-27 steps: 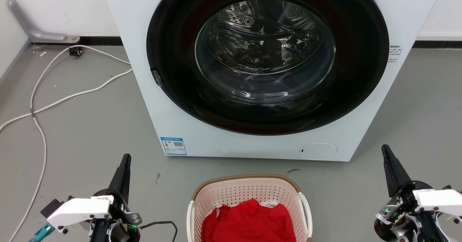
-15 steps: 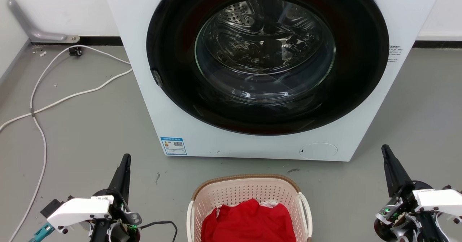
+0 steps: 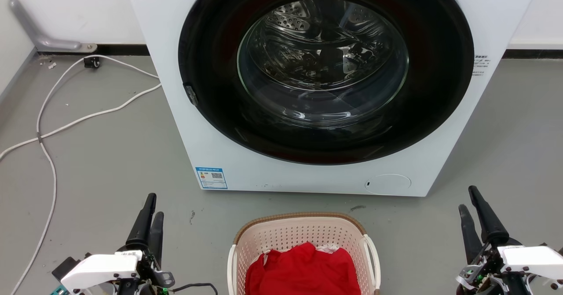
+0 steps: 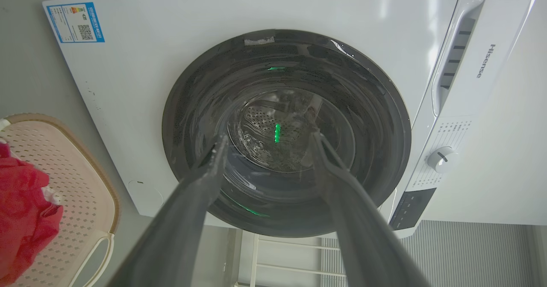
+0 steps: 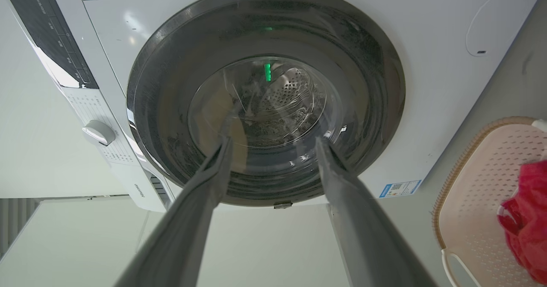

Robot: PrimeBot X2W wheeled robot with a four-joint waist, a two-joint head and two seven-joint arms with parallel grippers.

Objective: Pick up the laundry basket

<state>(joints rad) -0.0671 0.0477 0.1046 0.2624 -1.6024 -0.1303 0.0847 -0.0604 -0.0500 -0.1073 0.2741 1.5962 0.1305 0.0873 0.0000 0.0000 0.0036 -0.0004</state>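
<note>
The laundry basket (image 3: 303, 234) stands on the grey floor at the bottom centre of the head view, pale pink with a brown rim and white side handles. A red garment (image 3: 303, 271) lies inside it. My left gripper (image 3: 155, 205) hovers open to the basket's left, well apart from it. My right gripper (image 3: 467, 198) hovers open to its right, also apart. Both point toward the washer. The left wrist view has the laundry basket (image 4: 72, 180) at its left edge beside my left gripper (image 4: 269, 137); the right wrist view has the laundry basket (image 5: 474, 180) at its right edge beside my right gripper (image 5: 273, 140). Nothing is between either pair of fingers.
A white front-loading washing machine (image 3: 176, 110) with a dark round door stands just behind the basket. White cables (image 3: 48, 132) trail over the floor at the left. Bare floor lies on both sides of the basket.
Both grippers have opened: each showed one dark finger line before and now shows two spread fingers. Both sit slightly lower in the head view. The basket has not moved.
</note>
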